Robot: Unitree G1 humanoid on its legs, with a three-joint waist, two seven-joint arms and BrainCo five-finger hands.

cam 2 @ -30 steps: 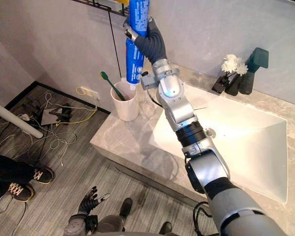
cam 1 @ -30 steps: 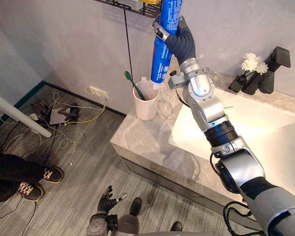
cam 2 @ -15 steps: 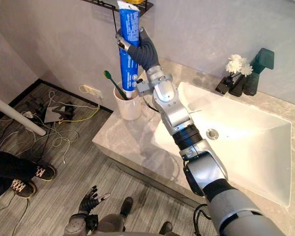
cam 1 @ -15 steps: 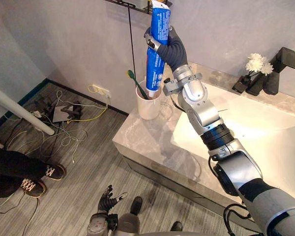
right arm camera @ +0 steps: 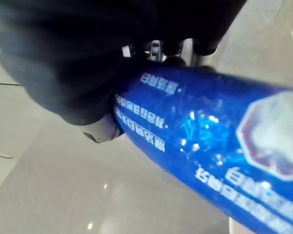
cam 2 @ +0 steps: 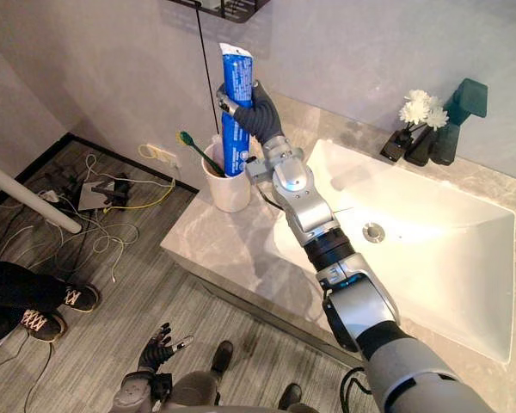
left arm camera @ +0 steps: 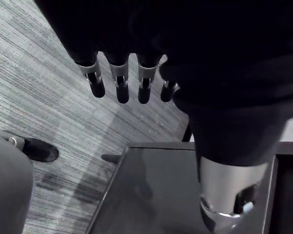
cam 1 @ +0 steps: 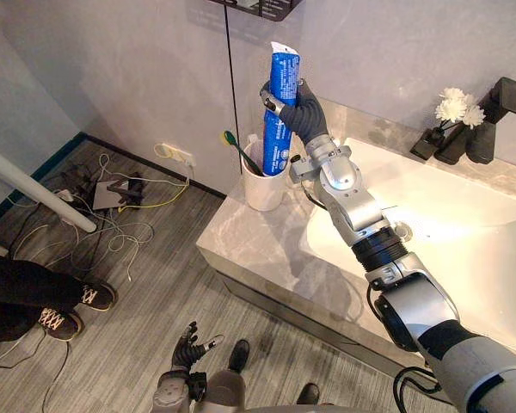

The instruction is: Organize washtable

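Observation:
My right hand (cam 1: 305,112) is shut on a tall blue toothpaste tube (cam 1: 279,112), held upright with its lower end inside the white cup (cam 1: 264,185) at the left end of the marble washtable (cam 1: 258,249). A green toothbrush (cam 1: 239,151) leans out of the same cup. In the right wrist view the blue tube (right arm camera: 205,141) lies across my curled fingers (right arm camera: 158,48). My left hand (cam 1: 189,348) hangs low over the floor, fingers relaxed and holding nothing; the left wrist view shows its fingers (left arm camera: 119,85) straight.
A white sink basin (cam 1: 464,224) takes up the right of the counter. A dark faucet (cam 1: 490,116) and a small vase of white flowers (cam 1: 451,112) stand at the back. A black wire shelf (cam 1: 258,7) hangs above. Cables (cam 1: 120,198) and a person's shoes (cam 1: 77,305) lie on the floor.
My right hand has lowered the toothpaste tube from up by the wire shelf down into the white cup. The camera has shifted a little. My left hand has stayed put.

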